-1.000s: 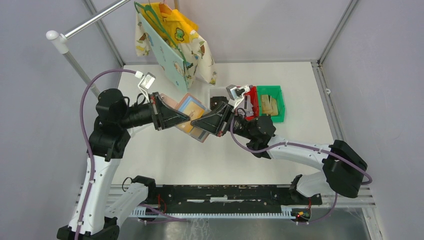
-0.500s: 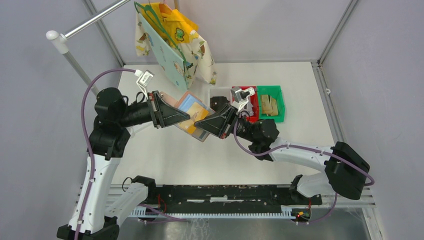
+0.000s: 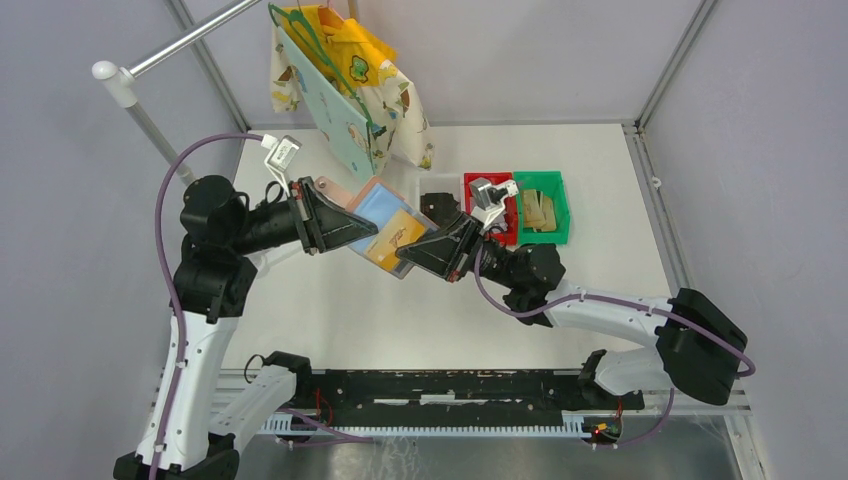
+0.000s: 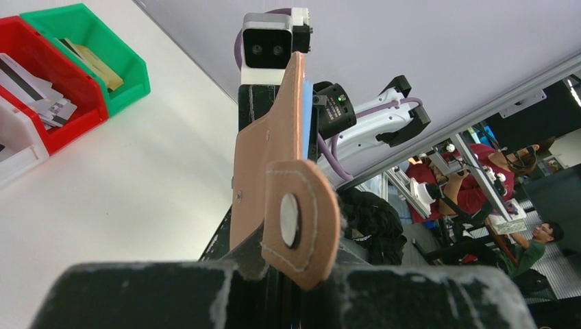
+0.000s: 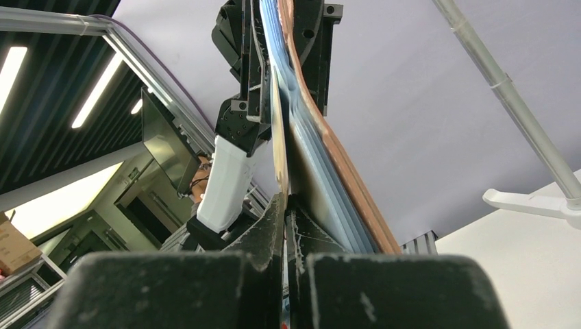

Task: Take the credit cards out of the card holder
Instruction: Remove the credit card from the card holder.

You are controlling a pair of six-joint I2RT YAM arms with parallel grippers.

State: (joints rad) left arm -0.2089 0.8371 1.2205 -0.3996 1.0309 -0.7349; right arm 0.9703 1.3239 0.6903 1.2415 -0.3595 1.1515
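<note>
The card holder (image 3: 383, 204), salmon pink outside and light blue inside, hangs open above the table between both arms. My left gripper (image 3: 368, 232) is shut on its pink edge; in the left wrist view the card holder (image 4: 264, 157) stands edge-on above my left gripper (image 4: 293, 274), its snap tab hanging forward. My right gripper (image 3: 402, 257) is shut on a gold-tan credit card (image 3: 392, 238) that sticks partly out of a blue pocket. In the right wrist view that credit card (image 5: 277, 144) rises thin from my right gripper (image 5: 283, 205), beside the card holder (image 5: 322, 130).
Behind the grippers stand a clear bin (image 3: 422, 187), a red bin (image 3: 472, 183) with grey cards and a green bin (image 3: 557, 205) with gold-tan cards. Cloth bags (image 3: 350, 80) hang from a rail at the back. The red bin (image 4: 68, 68) and green bin (image 4: 127, 72) show again in the left wrist view.
The right gripper has drawn back toward the lower right, so more of the gold-tan card shows outside the pocket. The left gripper has shifted slightly left and up with the card holder.
</note>
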